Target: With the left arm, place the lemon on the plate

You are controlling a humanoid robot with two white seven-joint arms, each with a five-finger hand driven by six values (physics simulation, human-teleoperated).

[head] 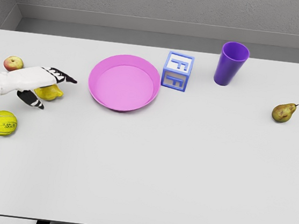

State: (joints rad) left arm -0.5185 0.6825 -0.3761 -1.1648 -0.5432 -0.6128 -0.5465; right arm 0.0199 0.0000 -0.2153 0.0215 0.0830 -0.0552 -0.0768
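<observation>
A yellow lemon [51, 94] lies on the white table at the far left, mostly covered by my left hand [55, 91]. The hand comes in from the left edge, its fingers [62, 74] stretched out over the lemon's top and its thumb [32, 99] on the near side. The fingers are not closed round the fruit, and the lemon rests on the table. A pink plate [100, 93] sits to the right of the hand, a short gap away, with nothing on it. My right arm does not show.
A red-yellow apple [13, 63] sits just behind the hand and a tennis ball [2, 123] in front of it. Beyond the plate stand a blue letter block [177, 71] and a purple cup [231, 63]. A pear [283, 112] lies far right.
</observation>
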